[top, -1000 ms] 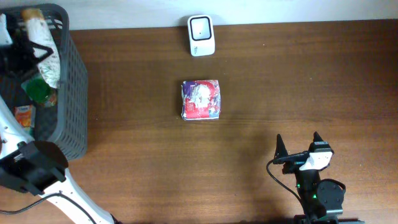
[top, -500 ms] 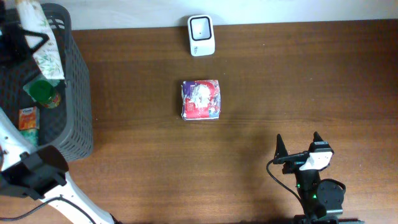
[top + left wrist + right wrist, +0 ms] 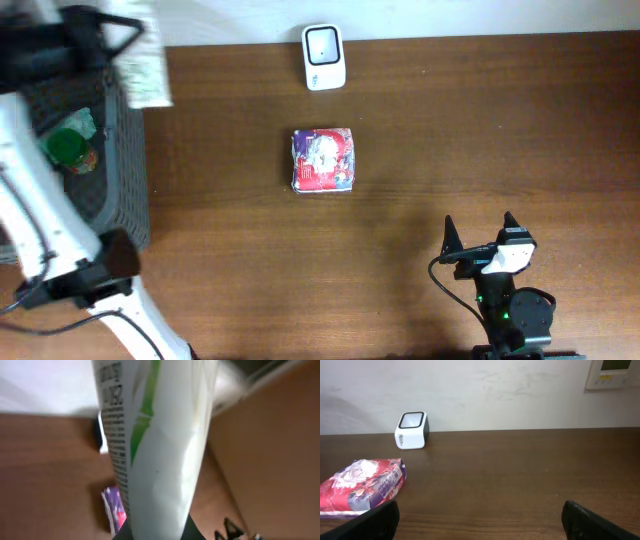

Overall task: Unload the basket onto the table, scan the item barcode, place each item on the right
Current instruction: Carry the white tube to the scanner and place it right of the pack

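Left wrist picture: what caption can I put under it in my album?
Left gripper holds a white-and-green packet above the table, purple-red packet below.

White-green packet (image 3: 160,450) blurred, cut off at top; print unreadable.

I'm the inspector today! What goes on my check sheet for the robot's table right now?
Surface: brown wooden table; no spills seen.
Job's things: scanner at the far edge by the wall; white and green pack held up over the basket's right rim.
Clutter: red packet lying mid-table; grey basket on the left, with a green item inside.
Claws: left claw shut on the pack; right claw open and empty, near the front edge.
Cables: black cable looping beside the right arm.
Surroundings: white wall; wall panel at the top right.
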`<state>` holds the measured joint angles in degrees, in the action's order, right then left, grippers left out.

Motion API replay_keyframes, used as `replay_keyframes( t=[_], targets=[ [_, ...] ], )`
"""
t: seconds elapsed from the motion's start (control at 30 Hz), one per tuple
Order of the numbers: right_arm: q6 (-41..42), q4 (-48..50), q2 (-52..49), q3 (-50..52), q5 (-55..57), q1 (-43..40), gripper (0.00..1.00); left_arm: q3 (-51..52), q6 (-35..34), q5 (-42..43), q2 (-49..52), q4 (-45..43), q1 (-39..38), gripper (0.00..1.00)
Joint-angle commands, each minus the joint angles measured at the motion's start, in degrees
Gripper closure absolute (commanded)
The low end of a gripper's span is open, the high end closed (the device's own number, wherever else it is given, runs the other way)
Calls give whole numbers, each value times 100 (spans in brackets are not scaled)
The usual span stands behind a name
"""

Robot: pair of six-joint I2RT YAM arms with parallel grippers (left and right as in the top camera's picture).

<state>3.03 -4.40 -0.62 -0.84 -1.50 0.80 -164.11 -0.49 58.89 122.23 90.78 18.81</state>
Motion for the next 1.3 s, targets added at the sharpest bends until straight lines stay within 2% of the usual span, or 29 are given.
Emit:
replay_keyframes(
  t=[0.0, 0.03, 0.1, 0.17, 0.27, 0.43, 0.67, 0.83, 1.27],
  targets=[
    [44, -7, 42, 52, 28, 33, 1, -127, -411, -2448, -138, 201, -1362, 100],
    [44, -4, 42, 52, 28, 33, 1, -125, -789, -3174, -79, 289, -1751, 100],
    [44, -7, 42, 52, 28, 33, 1, -103, -1329, -3908, 48, 341, -2411, 100],
    [44, -4, 42, 52, 28, 33, 1, -87, -1893, -4363, 199, 262, -3206, 100],
    [44, -7, 42, 52, 28, 33, 1, -87, -2138, -4800, 437, 101, -4116, 100],
    [44, -7, 42, 52, 28, 33, 1, -79, -2887, -5810, 905, 101, -5090, 100],
    [44, -7, 42, 52, 28, 33, 1, -76, -2885, -5884, 1755, 122, -5779, 100],
    [44, -4, 42, 52, 28, 33, 1, -76, -3298, -6730, 2068, 284, -5963, 100],
    [44, -7, 42, 52, 28, 33, 1, -39, -3449, -6773, 3012, 511, -6144, 100]
  ],
)
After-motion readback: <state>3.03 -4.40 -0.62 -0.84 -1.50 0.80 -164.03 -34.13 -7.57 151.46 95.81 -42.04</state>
